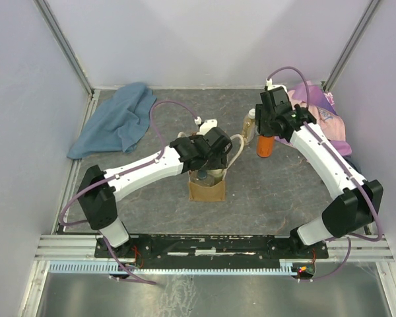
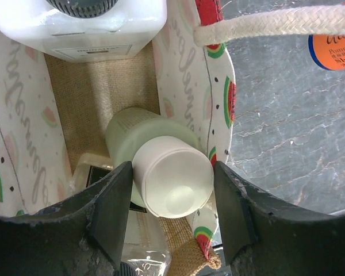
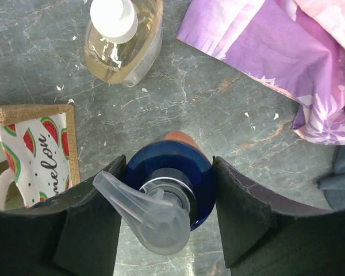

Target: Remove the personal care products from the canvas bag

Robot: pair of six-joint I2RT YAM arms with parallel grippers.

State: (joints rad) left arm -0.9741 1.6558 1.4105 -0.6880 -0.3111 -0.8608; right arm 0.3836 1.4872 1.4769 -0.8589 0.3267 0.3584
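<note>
Mid-unpacking: left claw [image 2: 172,172] straddles cream-capped pale green bottle [image 2: 129,135] inside tan canvas bag [image 1: 206,191], grip unclear; right claw [image 3: 169,172] clamps orange blue-capped bottle [image 1: 266,145] above table [image 1: 277,195]; next likely needs firm squeeze, straight lift.

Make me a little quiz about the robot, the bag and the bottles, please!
1. True or false: the white rectangular bottle sits inside the canvas bag.
2. What colour is the cap of the orange bottle that is held between the fingers of the right tool? A red, B blue, C green.
3. How many bottles stand on the table outside the bag?
Key: 1 true. 2 B. 3 one, the clear bottle.
</note>
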